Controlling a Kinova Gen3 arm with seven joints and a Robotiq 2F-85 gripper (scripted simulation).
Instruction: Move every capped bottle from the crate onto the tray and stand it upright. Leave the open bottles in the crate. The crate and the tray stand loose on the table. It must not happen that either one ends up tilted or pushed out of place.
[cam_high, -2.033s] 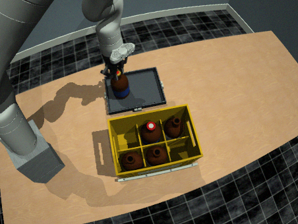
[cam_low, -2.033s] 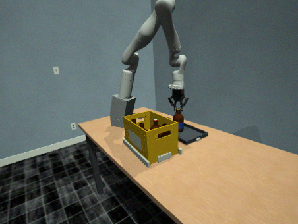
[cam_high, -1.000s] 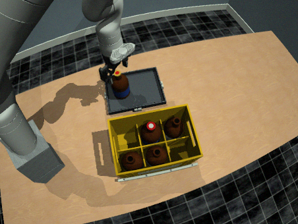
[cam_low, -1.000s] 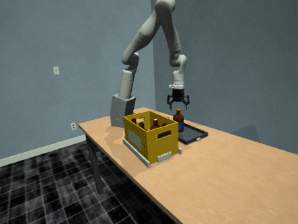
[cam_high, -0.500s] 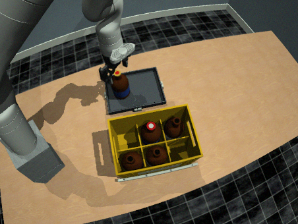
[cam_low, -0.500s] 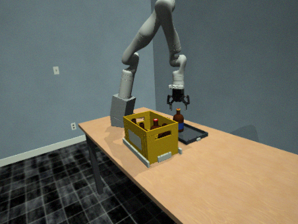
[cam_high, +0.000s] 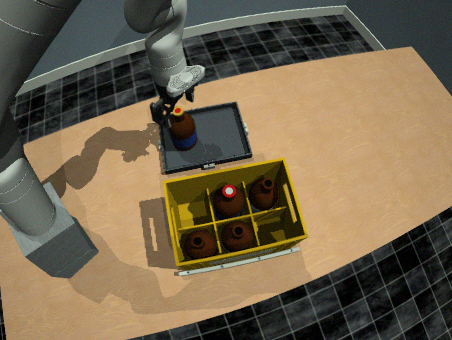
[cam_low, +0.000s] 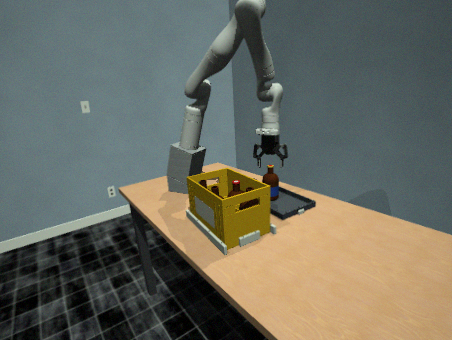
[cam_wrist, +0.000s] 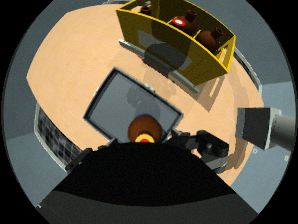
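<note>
A brown capped bottle (cam_high: 183, 131) (cam_low: 270, 181) (cam_wrist: 144, 127) with a blue label stands upright on the dark tray (cam_high: 227, 125) (cam_low: 294, 203) (cam_wrist: 106, 101), near its left side in the top view. My gripper (cam_low: 270, 163) is open, just above this bottle's cap. Another capped bottle (cam_high: 229, 202) (cam_low: 236, 183) (cam_wrist: 179, 22), with a red and white top, stands in the yellow crate (cam_high: 169, 205) (cam_low: 245, 225) (cam_wrist: 134, 31), in the back middle compartment. Open bottles stand at back right (cam_high: 263, 196), front left (cam_high: 201, 246) and front middle (cam_high: 237, 239). The crate hides their lower parts.
The crate's back left and front right compartments are empty. Pale strips (cam_high: 240, 262) (cam_low: 206, 233) (cam_wrist: 157, 66) lie along the crate's base. The arm's grey base block (cam_high: 60, 247) (cam_low: 185, 167) (cam_wrist: 255, 129) stands left of the crate in the top view. The wooden table (cam_high: 350, 125) extends right of both.
</note>
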